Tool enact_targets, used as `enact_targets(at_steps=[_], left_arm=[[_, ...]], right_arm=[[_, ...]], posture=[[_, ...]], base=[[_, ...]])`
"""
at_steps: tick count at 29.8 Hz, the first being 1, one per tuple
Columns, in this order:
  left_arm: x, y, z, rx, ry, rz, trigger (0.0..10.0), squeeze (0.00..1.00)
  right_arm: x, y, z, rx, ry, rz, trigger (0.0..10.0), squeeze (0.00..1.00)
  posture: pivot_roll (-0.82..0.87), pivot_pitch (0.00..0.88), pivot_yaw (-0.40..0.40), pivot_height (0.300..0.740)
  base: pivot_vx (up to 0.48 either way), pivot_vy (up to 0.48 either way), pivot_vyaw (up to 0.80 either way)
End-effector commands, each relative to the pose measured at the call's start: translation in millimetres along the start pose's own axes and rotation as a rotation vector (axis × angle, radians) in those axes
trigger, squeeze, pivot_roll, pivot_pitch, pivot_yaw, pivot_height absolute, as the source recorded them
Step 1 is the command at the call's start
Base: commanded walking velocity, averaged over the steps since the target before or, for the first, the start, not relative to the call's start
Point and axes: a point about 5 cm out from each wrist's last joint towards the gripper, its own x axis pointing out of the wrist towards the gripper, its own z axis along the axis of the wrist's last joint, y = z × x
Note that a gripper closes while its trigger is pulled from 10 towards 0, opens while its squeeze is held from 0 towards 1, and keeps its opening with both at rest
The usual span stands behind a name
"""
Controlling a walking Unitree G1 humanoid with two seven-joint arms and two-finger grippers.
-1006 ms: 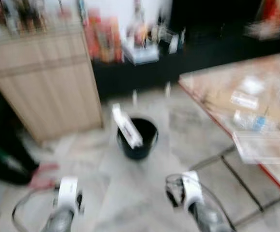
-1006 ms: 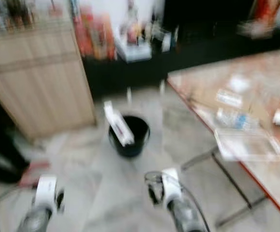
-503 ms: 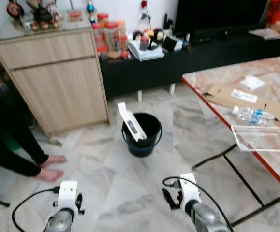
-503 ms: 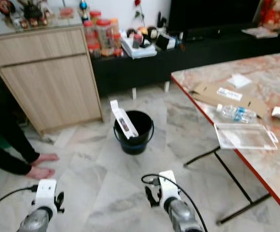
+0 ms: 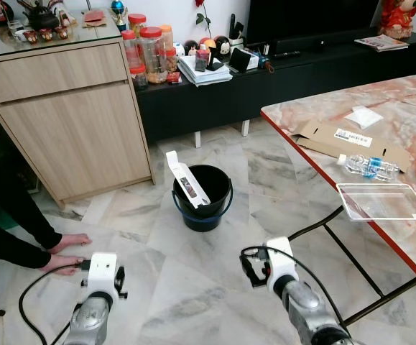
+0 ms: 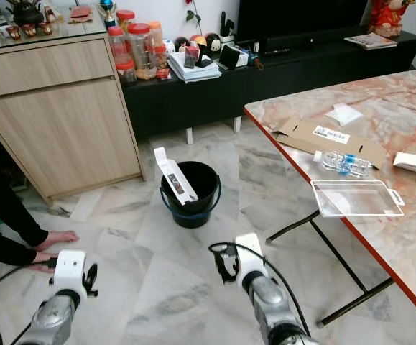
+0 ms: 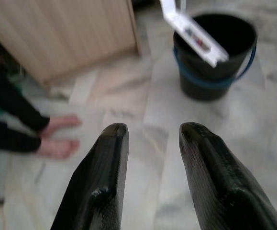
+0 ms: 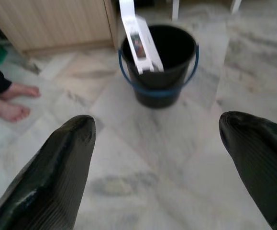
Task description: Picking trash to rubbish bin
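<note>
Rubbish bin [image 5: 202,199] holds one white carton; both hands empty, left [image 7: 150,143] narrow, right [image 8: 157,139] wide; next, fetch bottle [image 5: 368,167] from surface [image 5: 394,144].

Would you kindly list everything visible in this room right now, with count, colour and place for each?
bucket: one, black with blue handle, on the marble floor ahead
white box: one, leaning out of the bucket
table: one, reddish marble top, to the right
flattened cardboard: one, brown, on the table
plastic bottle: one, clear, lying beside the cardboard
clear tray: one, near the table edge
white tissue: one, farther back on the table
wooden cabinet: one, light, to the left
jars: several, red-lidded, on the low black TV bench
person's feet: two, bare, on the floor at left
left hand: black fingers, open, low over the floor
right hand: black fingers, wide open, facing the bucket
</note>
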Motion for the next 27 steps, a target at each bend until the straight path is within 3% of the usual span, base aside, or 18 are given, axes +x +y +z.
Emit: enact_targets(at_steps=[1,4,8,12,14,17,18,24,27], left_arm=[[2.0,0.7,10.5,0.027,-0.068,0.006,10.0,0.00],[4.5,2.5,33.2,0.063,-0.209,0.029,10.0,0.00],[5.3,3.4,38.5,0.038,-0.236,0.037,10.0,0.00],[2.8,-8.0,75.1,0.010,-0.424,-0.011,10.0,0.00],[-2.0,-20.6,86.3,0.045,-0.489,-0.069,10.0,0.00],[-2.8,-25.5,100.1,0.055,-0.545,-0.077,10.0,0.00],[-0.1,-24.3,119.5,0.041,-0.604,-0.043,10.0,0.00],[3.6,-15.3,148.0,0.017,-0.678,0.058,10.0,0.00],[3.4,-15.2,147.6,0.026,-0.673,0.070,10.0,0.00]], right_arm=[[4.2,2.4,15.0,-0.013,-0.076,0.019,10.0,0.00],[8.7,7.1,35.8,-0.029,-0.184,0.049,10.0,0.00],[9.8,9.1,41.2,-0.023,-0.214,0.059,10.0,0.00],[16.0,32.8,89.2,-0.042,-0.436,0.149,10.0,0.00],[15.2,41.0,108.4,-0.053,-0.524,0.172,10.0,0.00],[14.5,43.5,123.9,-0.048,-0.585,0.161,10.0,0.00],[13.6,44.8,141.0,-0.030,-0.647,0.144,10.0,0.00],[13.0,49.3,154.9,-0.018,-0.693,0.148,10.0,0.00],[14.5,49.3,154.1,0.007,-0.683,0.140,10.0,0.00]], posture=[[-0.07,0.000,0.023,0.740],[-0.06,0.000,0.024,0.740],[-0.06,0.000,0.024,0.740],[-0.04,0.000,0.017,0.740],[-0.04,0.000,0.016,0.740],[-0.04,0.000,0.016,0.740],[-0.03,0.000,0.014,0.740],[-0.03,0.000,0.008,0.740],[-0.03,0.000,0.005,0.740]], base=[[0.000,0.000,0.00],[0.000,0.000,0.00],[0.000,0.000,0.00],[0.000,0.000,0.00],[0.000,0.000,0.00],[0.000,0.000,0.00],[0.000,0.000,0.00],[0.000,0.000,0.00],[0.000,0.000,0.00]])
